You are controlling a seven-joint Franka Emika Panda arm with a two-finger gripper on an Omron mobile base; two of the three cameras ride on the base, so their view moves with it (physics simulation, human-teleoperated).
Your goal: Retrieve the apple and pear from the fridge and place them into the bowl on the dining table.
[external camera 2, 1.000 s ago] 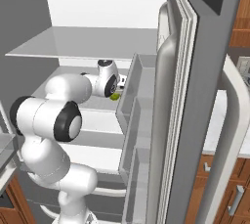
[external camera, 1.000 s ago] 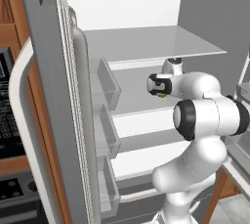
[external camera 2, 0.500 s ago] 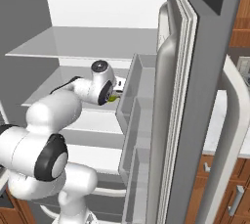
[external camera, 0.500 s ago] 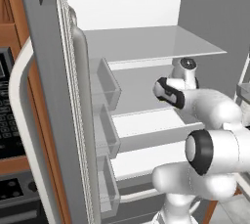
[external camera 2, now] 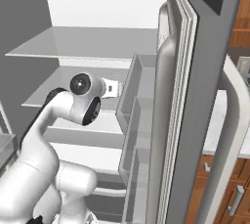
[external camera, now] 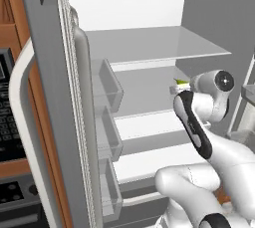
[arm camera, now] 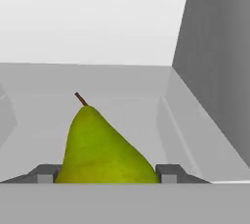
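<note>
Claw: claw (arm camera: pixel 103 175) sits inside the fridge with its two tips on either side of the pear, jaws closed against its broad lower body.
Left side: left fingertip (arm camera: pixel 46 174) touches the pear's flank, low on the fruit.
Pear: pear (arm camera: pixel 100 149) stands upright between the tips, stem up, in the fridge (external camera: pixel 149 48) at the middle shelf (external camera: pixel 144 85); a green sliver of it shows at the hand in the left base view.
Right side: right fingertip (arm camera: pixel 168 174) meets the other flank; fridge side wall lies near beyond it.
Step in hand: likely drawing the pear out of the fridge.
Doing it well: hold pressure steady, back straight out, stay off the wall and door bins.
</note>
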